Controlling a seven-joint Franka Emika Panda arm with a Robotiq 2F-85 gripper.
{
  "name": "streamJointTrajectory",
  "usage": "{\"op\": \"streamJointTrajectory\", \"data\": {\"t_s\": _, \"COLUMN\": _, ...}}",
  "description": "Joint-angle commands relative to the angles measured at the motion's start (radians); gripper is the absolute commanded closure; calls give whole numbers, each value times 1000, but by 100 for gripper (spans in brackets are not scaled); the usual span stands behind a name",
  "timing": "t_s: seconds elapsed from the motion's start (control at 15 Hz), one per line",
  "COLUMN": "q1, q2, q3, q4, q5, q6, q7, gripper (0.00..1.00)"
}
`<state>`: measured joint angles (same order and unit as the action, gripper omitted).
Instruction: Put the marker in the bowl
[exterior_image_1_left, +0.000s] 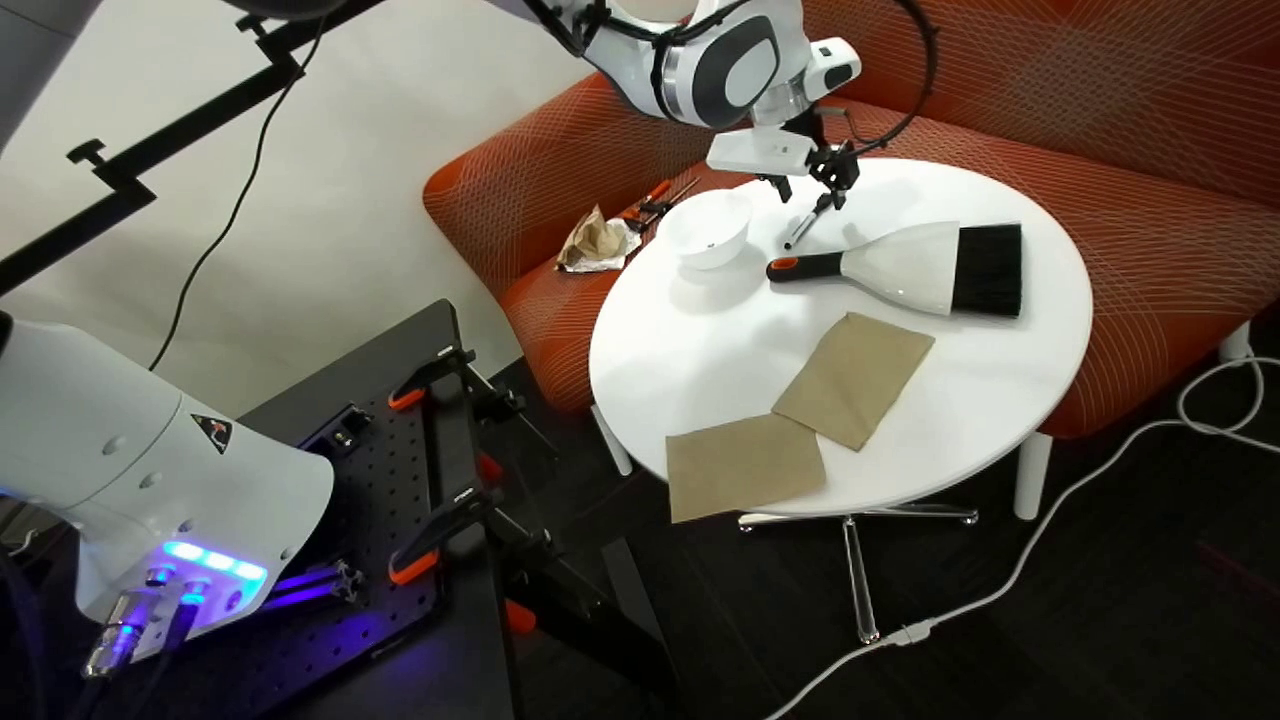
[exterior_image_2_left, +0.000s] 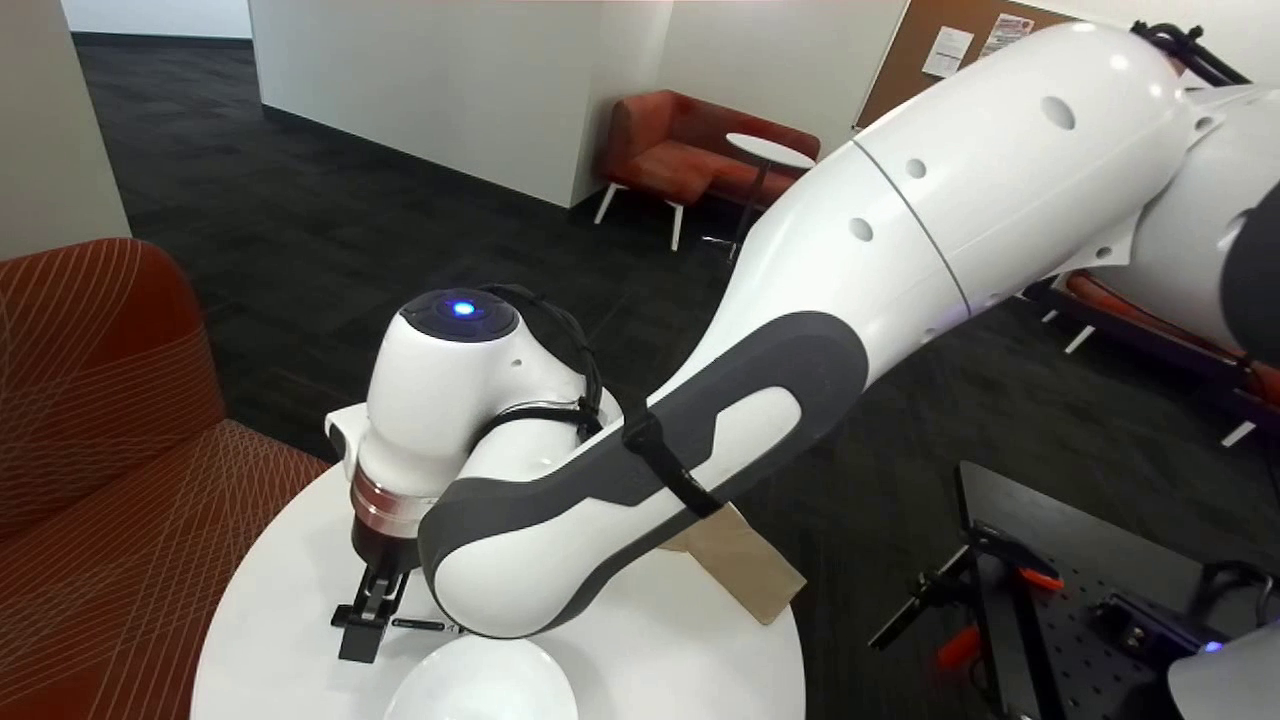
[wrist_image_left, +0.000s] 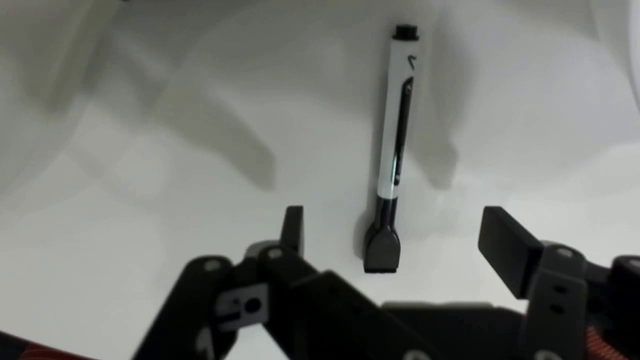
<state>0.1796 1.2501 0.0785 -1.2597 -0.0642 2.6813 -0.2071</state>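
Observation:
The marker (wrist_image_left: 396, 125) lies flat on the white table in the wrist view, with a pale barrel and dark ends. It also shows in both exterior views (exterior_image_1_left: 800, 232) (exterior_image_2_left: 418, 625). My gripper (wrist_image_left: 392, 237) is open and empty above the table. The marker's wide dark end shows between the two fingers, touching neither; the rest extends away from them. In an exterior view the gripper (exterior_image_1_left: 812, 194) is over the far part of the table. The white bowl (exterior_image_1_left: 706, 230) stands close to the marker. It shows partly in an exterior view (exterior_image_2_left: 485, 685), cut by the lower edge.
A wide black brush with a white body and red-tipped handle (exterior_image_1_left: 900, 265) lies near the marker. Two tan cloths (exterior_image_1_left: 855, 380) (exterior_image_1_left: 745, 465) lie on the round white table (exterior_image_1_left: 960, 420). A red sofa (exterior_image_1_left: 1150, 250) runs behind, with tools and crumpled paper (exterior_image_1_left: 597, 240) on it.

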Motion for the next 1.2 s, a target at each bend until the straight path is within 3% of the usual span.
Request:
{"op": "streamJointTrajectory", "data": {"t_s": 0.0, "q1": 22, "q2": 35, "q3": -22, "q4": 74, "q5": -24, "q6": -48, "q7": 48, "gripper": 41}}
{"op": "streamJointTrajectory", "data": {"t_s": 0.53, "q1": 19, "q2": 50, "q3": -26, "q4": 90, "q5": -22, "q6": -54, "q7": 51, "gripper": 99}}
{"op": "streamJointTrajectory", "data": {"t_s": 1.13, "q1": 69, "q2": -76, "q3": -77, "q4": -16, "q5": -15, "q6": -18, "q7": 119, "gripper": 97}}
